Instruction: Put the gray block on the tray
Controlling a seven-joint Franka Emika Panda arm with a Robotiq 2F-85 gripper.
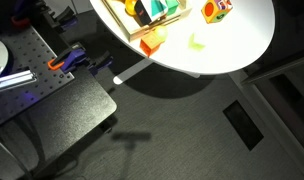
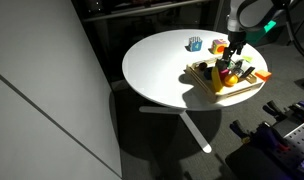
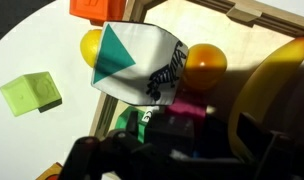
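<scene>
The gray block (image 3: 137, 60) is a light cube with a teal triangle on one face and a zebra print on another. It rests among toys at the table-side edge of the light-wood tray (image 3: 242, 10), between a yellow ball (image 3: 88, 45) and an orange ball (image 3: 205, 62). My gripper (image 3: 177, 150) hangs just above the toys, open, with nothing between its dark fingers. The block is apart from them. In an exterior view the gripper (image 2: 235, 47) stands over the tray (image 2: 254, 88). In an exterior view the tray (image 1: 120, 22) shows at the top edge, and the gripper is out of that frame.
A pale-green block (image 3: 32, 92) and an orange block (image 3: 92, 8) lie on the round white table (image 2: 157, 70) beside the tray. A magenta toy (image 3: 187, 108) and a yellow toy (image 3: 277, 80) lie in the tray. A bluish object (image 2: 195, 43) and an orange one (image 2: 220, 47) stand farther back.
</scene>
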